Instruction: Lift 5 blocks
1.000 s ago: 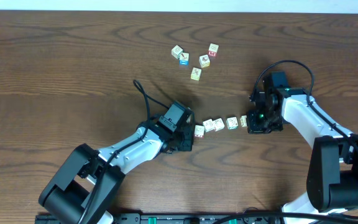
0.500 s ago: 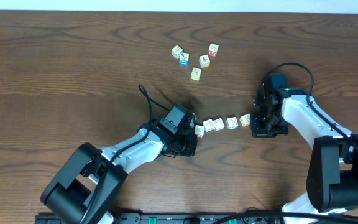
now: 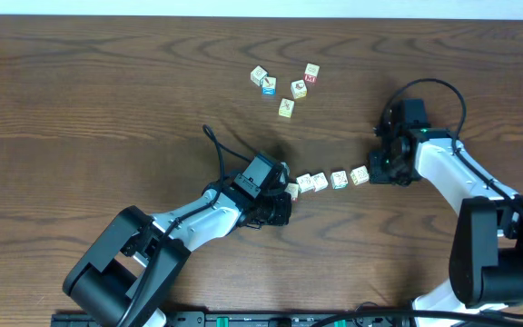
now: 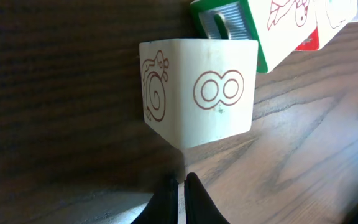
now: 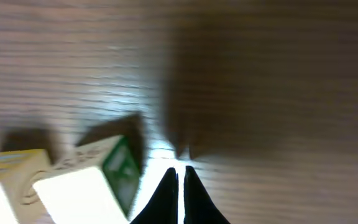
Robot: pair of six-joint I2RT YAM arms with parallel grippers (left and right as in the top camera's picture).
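5 blocks in line between left claw and right claw

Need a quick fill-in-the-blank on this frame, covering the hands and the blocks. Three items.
1. The left hand and the right hand both have their fingers ___.
2. The row of blocks lying between them on the table holds ___ cubes.
3. In the left wrist view, the nearest block shows the numeral ___ in red outline.
Missing words: shut; five; 8
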